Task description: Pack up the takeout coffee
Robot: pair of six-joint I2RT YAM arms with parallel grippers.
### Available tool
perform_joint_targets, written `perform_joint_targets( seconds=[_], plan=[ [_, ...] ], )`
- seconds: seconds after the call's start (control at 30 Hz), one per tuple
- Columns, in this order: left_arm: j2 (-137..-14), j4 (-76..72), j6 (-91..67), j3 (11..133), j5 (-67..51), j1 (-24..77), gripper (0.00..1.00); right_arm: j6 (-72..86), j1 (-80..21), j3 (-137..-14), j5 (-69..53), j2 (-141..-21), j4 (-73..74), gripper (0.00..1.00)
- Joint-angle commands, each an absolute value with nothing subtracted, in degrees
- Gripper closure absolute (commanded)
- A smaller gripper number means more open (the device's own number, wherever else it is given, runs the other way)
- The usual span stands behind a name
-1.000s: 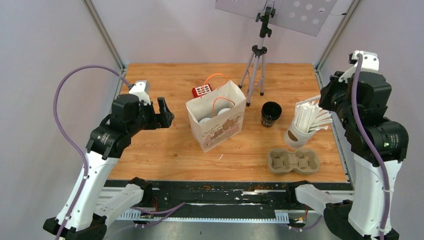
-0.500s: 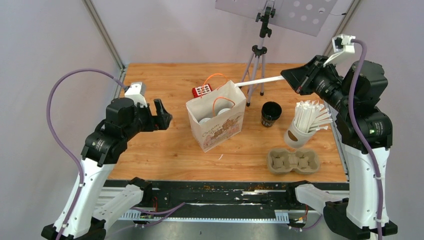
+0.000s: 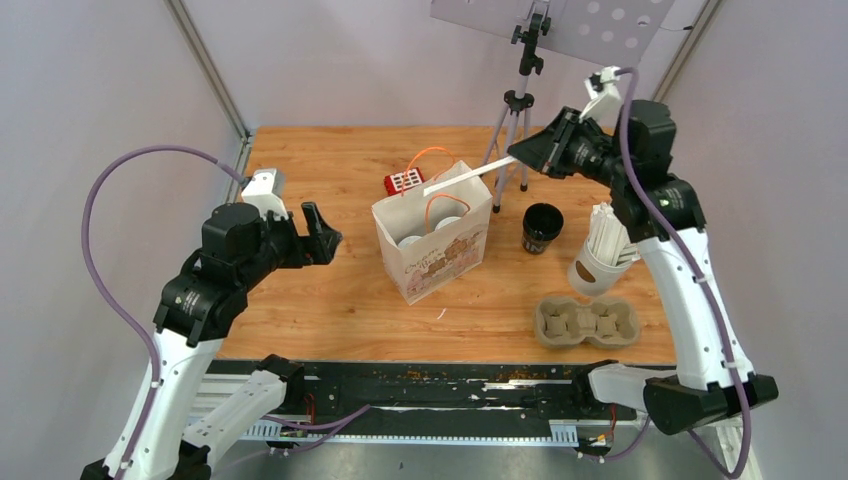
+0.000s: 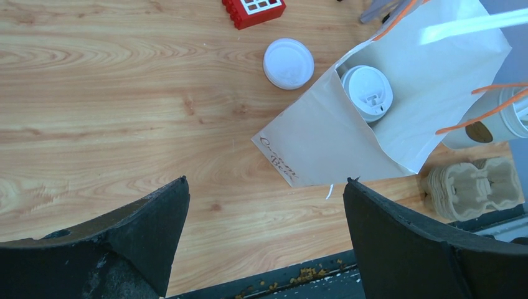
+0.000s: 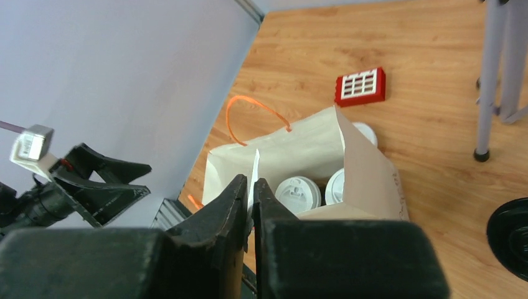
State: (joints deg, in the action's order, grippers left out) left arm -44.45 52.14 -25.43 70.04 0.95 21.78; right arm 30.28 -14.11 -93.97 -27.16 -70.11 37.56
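Observation:
Two takeout coffee cups with white lids [image 3: 410, 241] [image 5: 297, 192] stand inside the open paper bag [image 3: 430, 258] [image 4: 324, 143] at mid-table. A black cup with no lid [image 3: 542, 226] stands to the bag's right. My right gripper [image 3: 522, 156] [image 5: 251, 180] hovers above and behind the bag, shut on a paper-wrapped straw [image 3: 462, 176] [image 5: 254, 167] whose free end reaches over the bag's mouth. My left gripper [image 3: 322, 228] [image 4: 266, 180] stands open to the left of the bag, holding nothing. One lidded cup [image 4: 367, 92] shows in the left wrist view.
A white cup of wrapped straws [image 3: 608, 248] and a cardboard cup tray [image 3: 587, 322] sit at the right. A red block [image 3: 404, 181] and a loose white lid [image 4: 288, 63] lie behind the bag. A tripod [image 3: 512, 130] stands at the back.
My right arm has swung up and left from the straw cup, carrying one straw over to the bag. The left arm has barely shifted and stays open.

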Motion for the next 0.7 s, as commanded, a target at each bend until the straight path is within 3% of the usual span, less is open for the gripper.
perform_joint_targets(
  seconds=[0.0, 0.2, 0.33, 0.67],
  plan=[
    [-43.88, 51.51, -26.33, 70.89, 0.77, 21.89, 0.00, 33.58, -16.39, -88.73, -32.82, -72.59, 29.04, 0.87],
    [-43.95, 51.53, -25.77, 71.48, 1.07, 21.93, 0.00, 27.41, -16.73, -98.10, -24.13, -76.21, 41.54, 0.55],
    [-43.98, 50.77, -25.52, 70.63, 0.62, 21.96, 0.00, 23.41, -16.32, -102.50, -10.60, -75.80, 53.70, 0.53],
    [-44.28, 51.64, -23.24, 71.62, 1.71, 21.88, 0.00, 30.69, -15.73, -100.54, 15.25, -69.69, 72.38, 0.53]
  ],
)
